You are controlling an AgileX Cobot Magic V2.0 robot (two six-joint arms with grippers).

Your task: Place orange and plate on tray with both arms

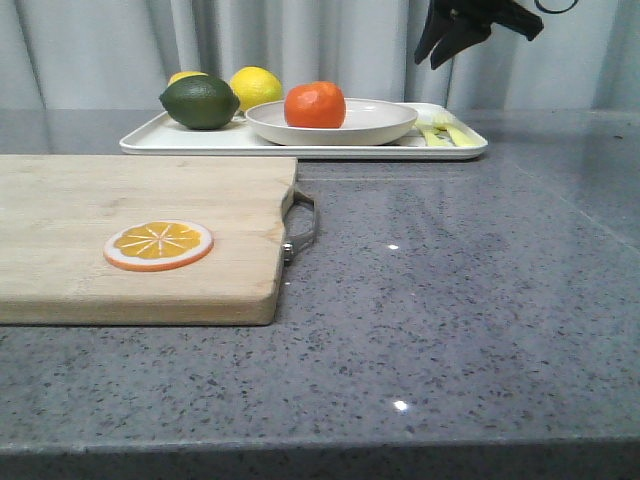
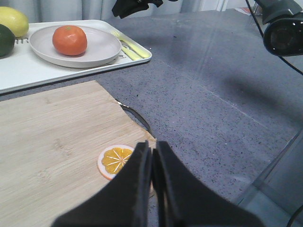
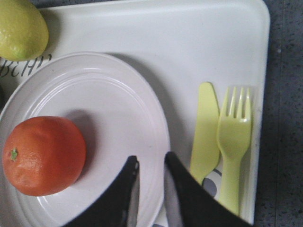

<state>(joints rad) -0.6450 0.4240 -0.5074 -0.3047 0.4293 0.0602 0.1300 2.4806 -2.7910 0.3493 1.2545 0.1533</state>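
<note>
The orange (image 1: 315, 105) was seen on the plate (image 1: 380, 124), itself on the tray (image 1: 200, 140). The left gripper (image 2: 152, 163) was pressed together; the right gripper (image 3: 150, 182) was narrowly parted, empty.

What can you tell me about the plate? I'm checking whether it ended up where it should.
The plate is a wide, shallow, round dish, plain off-white and matte, with a raised rim and faint concentric rings inside. It sits flat and upright on the tray, toward the tray's right half, beside the plastic cutlery. The orange rests inside it, off-centre. The right gripper hovers above its rim without holding it. A lemon lies close by on the tray.
</note>
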